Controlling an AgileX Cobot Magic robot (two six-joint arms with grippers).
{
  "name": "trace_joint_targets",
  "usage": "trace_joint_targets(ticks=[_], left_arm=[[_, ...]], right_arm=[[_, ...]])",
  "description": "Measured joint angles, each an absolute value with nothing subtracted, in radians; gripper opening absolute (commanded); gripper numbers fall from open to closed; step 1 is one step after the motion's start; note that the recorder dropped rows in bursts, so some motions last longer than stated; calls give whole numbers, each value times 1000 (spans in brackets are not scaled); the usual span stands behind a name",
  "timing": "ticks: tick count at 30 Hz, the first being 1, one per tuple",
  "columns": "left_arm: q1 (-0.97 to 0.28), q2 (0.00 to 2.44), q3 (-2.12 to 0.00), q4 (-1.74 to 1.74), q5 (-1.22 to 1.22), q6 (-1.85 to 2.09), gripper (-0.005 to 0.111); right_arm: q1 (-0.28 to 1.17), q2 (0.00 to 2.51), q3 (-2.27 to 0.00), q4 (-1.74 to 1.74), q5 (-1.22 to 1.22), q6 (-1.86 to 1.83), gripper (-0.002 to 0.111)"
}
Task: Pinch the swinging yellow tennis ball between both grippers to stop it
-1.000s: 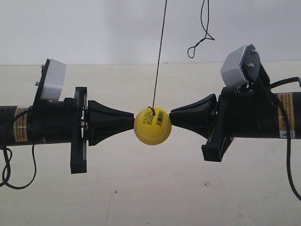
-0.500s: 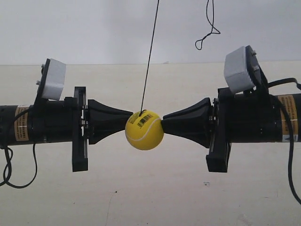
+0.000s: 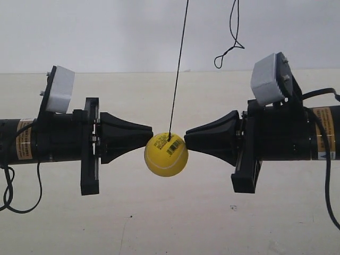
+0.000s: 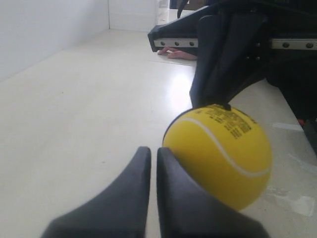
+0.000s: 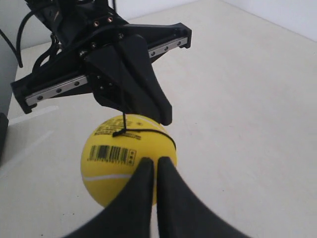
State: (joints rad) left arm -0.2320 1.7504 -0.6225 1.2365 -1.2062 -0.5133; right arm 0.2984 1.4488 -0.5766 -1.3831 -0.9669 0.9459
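Observation:
The yellow tennis ball [image 3: 166, 154] hangs on a thin black string [image 3: 178, 69] between two black pointed grippers that face each other. Its barcode sticker faces the arm at the exterior view's right. The left gripper [image 3: 151, 135] is shut, and its tip meets the ball's upper left side. The right gripper [image 3: 186, 139] is shut too, its tip against the ball's upper right side. The ball sits a little lower than both tips. In the left wrist view the ball [image 4: 218, 153] lies beside my shut left gripper [image 4: 150, 148]. In the right wrist view the ball [image 5: 116, 158] sits just beyond my shut right gripper [image 5: 154, 159].
A second loose black string with a loop [image 3: 229, 45] dangles above the right arm. Pale floor [image 3: 170, 223] lies below and a white wall [image 3: 106, 32] stands behind. Black cables [image 3: 10, 191] trail from both arms.
The ball has slipped down and slightly toward the exterior view's right, from level with the tips to just below them. The string still hangs at a slight slant. Both arms have barely moved.

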Motion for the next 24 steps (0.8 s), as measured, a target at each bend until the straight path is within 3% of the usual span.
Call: trace_joint_targets(ticks=[24], left_arm=[[-188, 1715, -623, 1289, -1209, -553, 5]], right_arm=[[298, 1449, -577, -1399, -937, 950, 0]])
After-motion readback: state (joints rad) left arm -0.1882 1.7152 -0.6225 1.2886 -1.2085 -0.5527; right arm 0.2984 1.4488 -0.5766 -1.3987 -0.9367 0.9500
